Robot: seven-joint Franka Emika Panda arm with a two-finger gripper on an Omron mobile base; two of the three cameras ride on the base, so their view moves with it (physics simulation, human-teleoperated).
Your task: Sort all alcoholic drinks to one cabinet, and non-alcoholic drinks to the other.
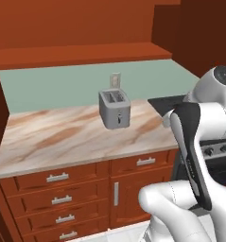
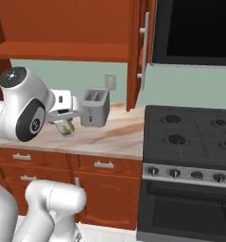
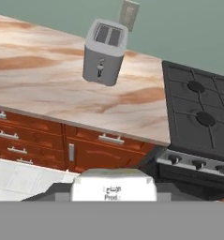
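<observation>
My gripper (image 2: 63, 124) is shut on the small cream-white carton (image 2: 65, 128), a non-alcoholic drink. It holds it tilted in the air in front of the counter, just left of the toaster in the right base view. In the hand view the carton (image 3: 113, 183) sits at the bottom between the fingers of the gripper (image 3: 113, 191), its printed face toward the camera. A red-brown wall cabinet (image 1: 81, 54) with one plank shelf stands open above the counter, and its shelf (image 2: 62, 49) looks bare. The alcoholic drinks are out of view.
A grey toaster (image 1: 114, 108) stands on the marble counter (image 1: 53, 137) near the wall outlet. An open cabinet door (image 2: 138, 52) juts out right of the toaster. A black stove (image 2: 190, 137) adjoins the counter, with drawer units (image 1: 57, 198) below.
</observation>
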